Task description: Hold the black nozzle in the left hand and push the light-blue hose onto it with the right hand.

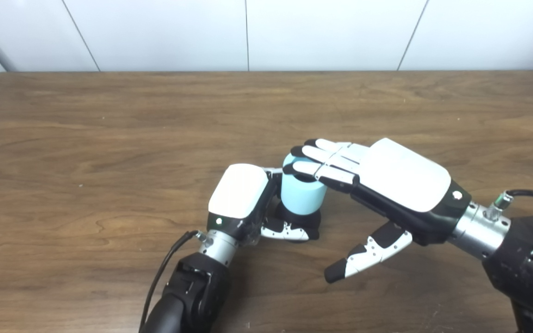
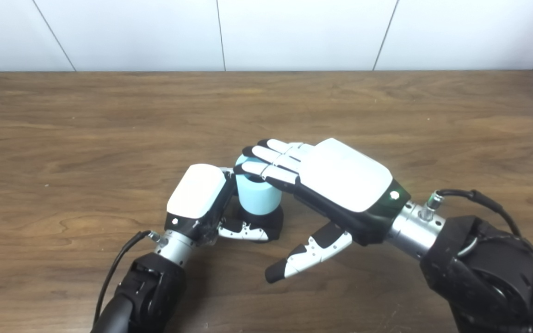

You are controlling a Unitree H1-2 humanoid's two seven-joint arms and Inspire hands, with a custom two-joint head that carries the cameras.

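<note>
Standing upright on the desk (image 1: 109, 138), my light-blue hose (image 1: 300, 194) caps the black nozzle (image 1: 310, 221). Left robot hand (image 1: 241, 199) grips the nozzle; right robot hand (image 1: 387, 180) rests spread fingers on the hose's top.

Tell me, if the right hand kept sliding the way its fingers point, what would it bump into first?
Its fingers already rest on top of the light-blue hose, so the right hand would likely press on that first. Just beyond sits the left hand, though depth is hard to judge.
</note>
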